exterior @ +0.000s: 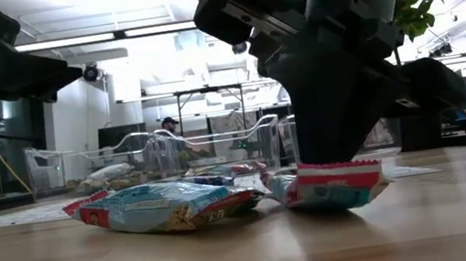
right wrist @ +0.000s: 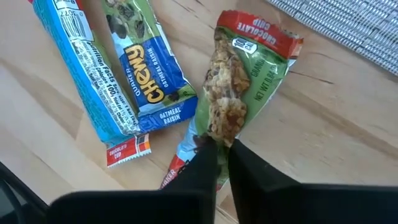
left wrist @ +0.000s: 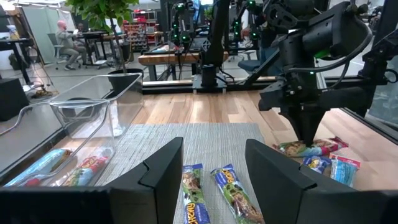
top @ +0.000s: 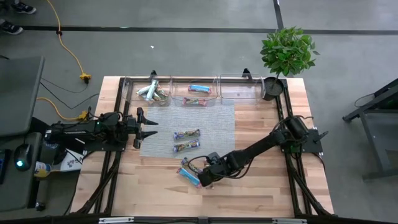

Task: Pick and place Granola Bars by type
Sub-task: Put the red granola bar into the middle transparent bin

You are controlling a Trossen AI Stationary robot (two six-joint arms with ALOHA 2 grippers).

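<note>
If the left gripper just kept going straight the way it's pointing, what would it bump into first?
Probably the two granola bars lying on the gray mat, just ahead of the open left gripper. It may sit above them, though, and pass over; height is hard to judge.

Bare wood lower left and right side of table (top: 261, 186): passable. Mat (top: 211, 134) centre blocked by two bars (top: 186, 140). Right arm (top: 261, 148) slants across lower centre. Bins (top: 196, 92) wall top edge. Plant (top: 287, 53) upper right corner.
</note>
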